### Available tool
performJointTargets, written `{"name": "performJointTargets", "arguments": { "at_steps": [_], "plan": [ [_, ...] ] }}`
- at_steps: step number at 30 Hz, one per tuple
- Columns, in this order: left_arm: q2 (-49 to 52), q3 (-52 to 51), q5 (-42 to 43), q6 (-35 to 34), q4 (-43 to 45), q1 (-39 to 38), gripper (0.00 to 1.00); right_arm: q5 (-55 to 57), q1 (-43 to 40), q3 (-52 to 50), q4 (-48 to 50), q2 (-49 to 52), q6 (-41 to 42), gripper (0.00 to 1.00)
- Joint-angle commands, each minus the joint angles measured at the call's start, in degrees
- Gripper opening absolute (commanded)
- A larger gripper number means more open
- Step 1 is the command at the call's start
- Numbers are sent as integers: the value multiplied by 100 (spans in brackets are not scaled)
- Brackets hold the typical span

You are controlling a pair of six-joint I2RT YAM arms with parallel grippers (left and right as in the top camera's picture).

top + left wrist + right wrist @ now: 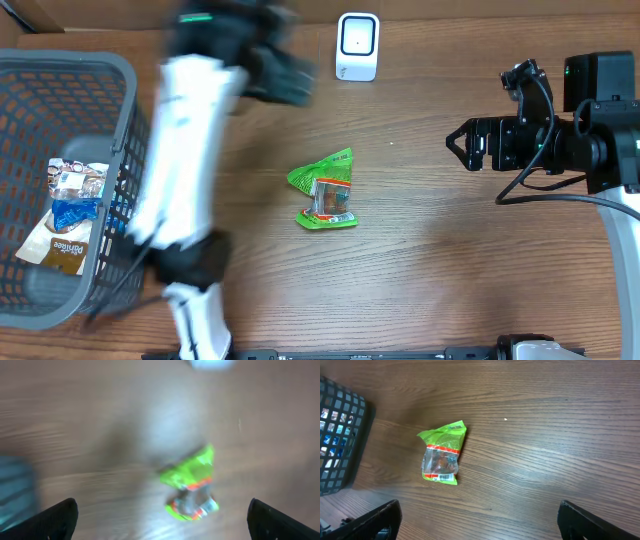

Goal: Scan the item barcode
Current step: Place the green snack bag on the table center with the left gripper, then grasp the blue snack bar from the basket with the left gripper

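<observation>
Wood table (450,260), green packet (326,190) lying flat mid-table.
Long axis near–far, green end far, clear window and barcode end near; left gripper (162,510) and right gripper (456,145) wide open, empty.

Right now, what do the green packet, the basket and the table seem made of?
Green packet: thin glossy plastic film, crinkled, with a clear window. Basket: probably moulded dark grey plastic, judging by its open lattice walls. Table: wood or wood-look laminate, showing brown grain.
</observation>
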Motion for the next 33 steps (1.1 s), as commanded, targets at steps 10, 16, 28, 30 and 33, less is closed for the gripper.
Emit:
{"name": "performJointTargets", "arguments": {
  "at_steps": [10,16,28,30,33],
  "plan": [
    [-1770,-1600,-98,-1829,-44,4957,100,-33,13,-17,37,13,13,100],
    [-1694,-3856,-376,-1902,1047,5202,100,-33,13,-17,44,79,13,100],
    [-1681,-7486,-317,-2028,4483,5193,89,-33,13,-20,37,343,13,100],
    [-1681,-7792,-319,-2026,4833,5189,84,-33,13,-20,33,358,13,100],
    [-1679,-8054,-348,-2026,5178,5191,78,-33,13,-20,35,361,13,100]
  ]
}}
